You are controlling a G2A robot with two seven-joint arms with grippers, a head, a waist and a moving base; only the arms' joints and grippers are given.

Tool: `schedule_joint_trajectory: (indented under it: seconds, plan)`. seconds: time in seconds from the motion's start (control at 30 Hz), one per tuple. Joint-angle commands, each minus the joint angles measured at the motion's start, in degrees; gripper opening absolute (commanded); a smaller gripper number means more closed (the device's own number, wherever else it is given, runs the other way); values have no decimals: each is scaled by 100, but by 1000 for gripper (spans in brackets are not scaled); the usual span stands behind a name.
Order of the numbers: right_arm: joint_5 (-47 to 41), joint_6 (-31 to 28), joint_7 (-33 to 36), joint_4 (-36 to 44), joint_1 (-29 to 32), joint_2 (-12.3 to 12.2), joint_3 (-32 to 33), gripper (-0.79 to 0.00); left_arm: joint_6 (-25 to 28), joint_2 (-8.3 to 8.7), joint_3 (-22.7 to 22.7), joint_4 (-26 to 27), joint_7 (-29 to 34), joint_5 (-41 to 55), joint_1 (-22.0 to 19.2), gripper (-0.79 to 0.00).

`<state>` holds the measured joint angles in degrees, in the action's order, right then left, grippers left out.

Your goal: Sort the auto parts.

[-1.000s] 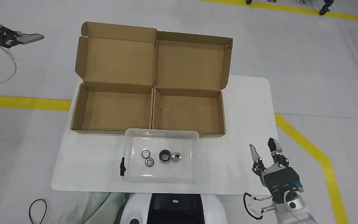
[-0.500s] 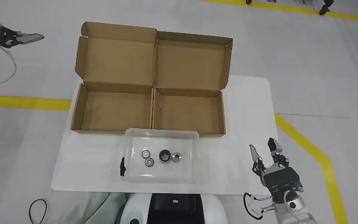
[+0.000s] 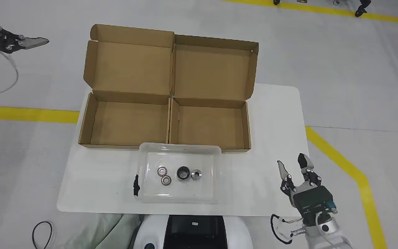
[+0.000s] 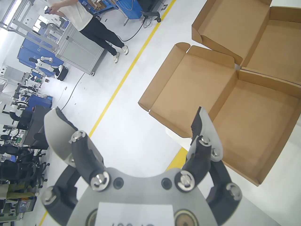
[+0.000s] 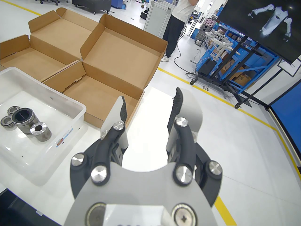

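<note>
- Top view: table is carrying cardboard boxes at 12 o'clock.
- Clear tray is sitting at 6 o'clock.
- Both empty: right gripper hanging half open at 4 o'clock, left gripper gaping wide at 10.
- Four auto parts, seemingly bearings and sleeves, are lying mid-tray.

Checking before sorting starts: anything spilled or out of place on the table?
One small dark item lies on the table outside the clear bin, apart from the parts inside it; too small to identify. Nothing else stands out.
</note>
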<state>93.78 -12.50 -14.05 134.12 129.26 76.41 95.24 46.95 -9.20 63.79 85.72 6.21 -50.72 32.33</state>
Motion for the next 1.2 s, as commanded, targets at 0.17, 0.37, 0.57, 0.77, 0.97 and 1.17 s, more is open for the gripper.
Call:
schedule_joint_trajectory:
  seconds: [0.17, 0.37, 0.57, 0.77, 0.97, 1.17]
  plan:
    - [0, 0, 0, 0, 0, 0, 0, -436, 0, 0, 0, 0, 0, 0, 0, 0]
    - [0, 0, 0, 0, 0, 0, 0, -440, 0, 0, 0, 0, 0, 0, 0, -1]
    - [116, -230, 202, -83, -338, -21, -221, 0, 0, 0, 0, 0, 0, 0, 0, 0]
    - [428, -659, 517, -262, -915, -56, -741, 0, 0, 0, 0, 0, 0, 0, 0, 0]
    - [694, -1199, 920, -643, -1566, -82, -1394, 0, 0, 0, 0, 0, 0, 0, 0, 0]
    - [786, -1772, 1406, -1117, -2325, -96, -1945, 0, 0, 0, 0, 0, 0, 0, 0, 0]
